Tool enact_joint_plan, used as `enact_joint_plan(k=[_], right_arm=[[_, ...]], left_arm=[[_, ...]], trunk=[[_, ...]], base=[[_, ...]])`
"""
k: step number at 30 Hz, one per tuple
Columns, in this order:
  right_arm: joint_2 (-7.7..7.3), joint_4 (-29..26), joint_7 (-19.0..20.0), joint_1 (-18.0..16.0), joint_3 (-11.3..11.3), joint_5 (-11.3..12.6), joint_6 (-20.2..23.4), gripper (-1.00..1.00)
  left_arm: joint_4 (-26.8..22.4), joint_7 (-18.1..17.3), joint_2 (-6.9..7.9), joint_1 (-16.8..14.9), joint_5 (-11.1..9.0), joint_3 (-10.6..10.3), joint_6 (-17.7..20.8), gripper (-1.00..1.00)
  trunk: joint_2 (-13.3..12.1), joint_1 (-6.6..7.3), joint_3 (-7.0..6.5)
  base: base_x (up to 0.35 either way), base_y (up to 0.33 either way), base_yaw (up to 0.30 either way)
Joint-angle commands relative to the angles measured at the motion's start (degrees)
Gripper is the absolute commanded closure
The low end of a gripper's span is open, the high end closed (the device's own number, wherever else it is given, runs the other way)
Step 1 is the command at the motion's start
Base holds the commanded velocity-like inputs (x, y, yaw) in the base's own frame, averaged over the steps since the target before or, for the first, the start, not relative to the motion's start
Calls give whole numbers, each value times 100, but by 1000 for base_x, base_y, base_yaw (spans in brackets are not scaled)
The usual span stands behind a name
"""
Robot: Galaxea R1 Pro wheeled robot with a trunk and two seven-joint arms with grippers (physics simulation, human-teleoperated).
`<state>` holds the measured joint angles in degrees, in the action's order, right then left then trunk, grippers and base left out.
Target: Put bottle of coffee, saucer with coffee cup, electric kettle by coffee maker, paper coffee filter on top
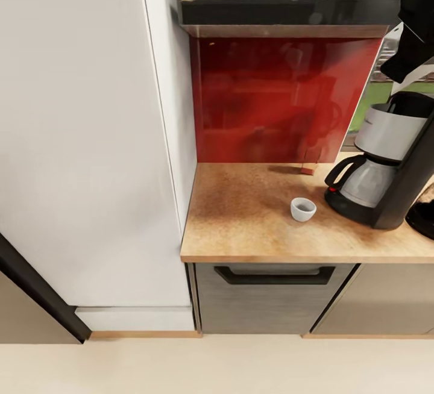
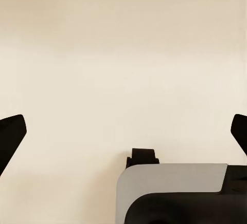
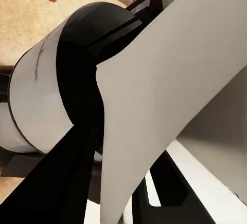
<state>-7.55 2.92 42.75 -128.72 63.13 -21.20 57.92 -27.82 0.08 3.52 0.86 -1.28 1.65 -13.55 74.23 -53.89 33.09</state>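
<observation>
Paper coffee filter — pinched in the right gripper, hanging above the coffee maker at the right end of the countertop. Head view: the white sheet shows as a sliver under the black gripper at roughly, just over the maker's open top; the coffee cup sits alone on the counter just beside the carafe, no saucer under it, and a dark round thing touches the frame edge right of the maker — can't tell what it is. Left wrist view: left gripper spread wide, fingertips at both frame edges, nothing between them, pointing at pale floor with part of the robot's own body below. Right wrist view: filter is a big white curved sheet filling the frame, one black finger pressed against it, maker's grey-and-black top right behind. Risks, as I judge them: release off-centre and the light sheet slides off the rim onto the counter or behind the maker; descending too far could knock the maker or crumple the filter; the view is largely blocked by the sheet, so alignment is hard to confirm; arm swing on retreat could clip the cup.
</observation>
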Motion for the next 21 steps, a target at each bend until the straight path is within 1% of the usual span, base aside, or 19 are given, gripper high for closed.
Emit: enact_joint_plan(k=[1, 21], right_arm=[[-1, -2, 49, -4, -2, -42, 9, 100], [-1, -2, 47, 118, -2, -42, 9, 100]], left_arm=[[-8, 3, 0, 2, -13, 2, -5, -100], [-6, 2, 0, 2, -13, 2, -7, -100]], trunk=[[2, -1, 4], [2, -1, 4]], base=[[58, -2, 0], [45, -26, 0]])
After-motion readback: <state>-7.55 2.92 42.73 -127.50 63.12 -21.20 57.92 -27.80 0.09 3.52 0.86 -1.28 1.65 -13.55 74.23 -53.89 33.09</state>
